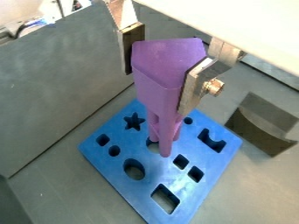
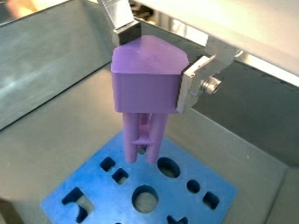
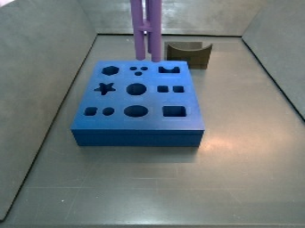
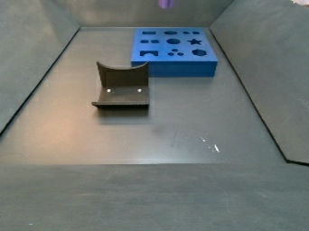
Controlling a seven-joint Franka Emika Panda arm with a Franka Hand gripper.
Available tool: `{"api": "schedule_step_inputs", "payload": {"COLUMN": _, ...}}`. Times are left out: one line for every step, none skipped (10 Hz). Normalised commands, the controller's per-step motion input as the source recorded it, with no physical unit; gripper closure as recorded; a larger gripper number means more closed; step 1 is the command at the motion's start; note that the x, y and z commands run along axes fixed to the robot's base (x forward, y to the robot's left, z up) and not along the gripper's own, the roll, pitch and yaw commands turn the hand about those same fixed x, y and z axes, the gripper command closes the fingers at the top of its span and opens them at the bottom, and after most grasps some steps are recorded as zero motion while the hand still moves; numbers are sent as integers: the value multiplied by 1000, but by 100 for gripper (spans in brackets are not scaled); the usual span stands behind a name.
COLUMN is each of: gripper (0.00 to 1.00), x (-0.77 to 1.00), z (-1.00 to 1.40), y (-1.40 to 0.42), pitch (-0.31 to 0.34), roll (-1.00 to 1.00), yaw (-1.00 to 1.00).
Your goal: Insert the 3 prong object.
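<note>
The gripper [image 2: 159, 61] is squeezing the purple 3 prong object [image 2: 149, 87] by its fat top, high over the blue block [image 3: 137, 125]. The prongs point straight down. In a side view they hang at the block's 12 o'clock edge, above three small holes [image 3: 141, 69]

Lab test rig: bare grey floor [image 4: 169, 126] w/ grey walls at every edge, gripper [image 1: 167, 68] overhead, fixture [image 4: 121, 87] bolted mid-floor, blue block [image 3: 137, 93].
</note>
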Motion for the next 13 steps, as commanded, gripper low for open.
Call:
{"api": "schedule_step_inputs", "payload": {"gripper": 100, "x": 0, "z": -40, "y": 0, "pitch": -19, "roll": 64, "yaw": -1000}}
{"api": "schedule_step_inputs", "payload": {"gripper": 100, "x": 14, "z": -111, "y": 3, "pitch": -4, "roll": 0, "yaw": -1000}}
{"api": "schedule_step_inputs", "payload": {"gripper": 100, "x": 0, "z": -151, "y": 106, "pitch": -3, "roll": 0, "yaw": -943}}
{"api": "schedule_step_inputs", "payload": {"gripper": 100, "x": 0, "z": -123, "y": 346, "pitch": -19, "roll": 0, "yaw": -674}}
{"api": "schedule_step_inputs", "payload": {"gripper": 100, "x": 0, "z": -126, "y": 774, "pitch": -64, "roll": -163, "yaw": -126}}
{"api": "schedule_step_inputs", "payload": {"gripper": 100, "x": 0, "z": -146, "y": 894, "pitch": -77, "roll": -177, "yaw": 0}}
{"api": "schedule_step_inputs", "payload": {"gripper": 100, "x": 0, "z": -171, "y": 920, "pitch": -63, "roll": -164, "yaw": 0}}
{"api": "schedule_step_inputs", "payload": {"gripper": 100, "x": 0, "z": -243, "y": 849, "pitch": -36, "roll": -197, "yaw": -37}}
{"api": "schedule_step_inputs", "payload": {"gripper": 100, "x": 31, "z": -397, "y": 506, "pitch": 0, "roll": -243, "yaw": -354}}
{"api": "schedule_step_inputs", "payload": {"gripper": 100, "x": 123, "z": -369, "y": 266, "pitch": -10, "roll": -249, "yaw": -566}}
{"api": "schedule_step_inputs", "payload": {"gripper": 100, "x": 223, "z": -371, "y": 66, "pitch": 0, "roll": -213, "yaw": -800}}
{"api": "schedule_step_inputs", "payload": {"gripper": 100, "x": 200, "z": -414, "y": 23, "pitch": 0, "roll": -97, "yaw": -951}}
{"api": "schedule_step_inputs", "payload": {"gripper": 100, "x": 154, "z": -380, "y": 43, "pitch": 0, "roll": -53, "yaw": -974}}
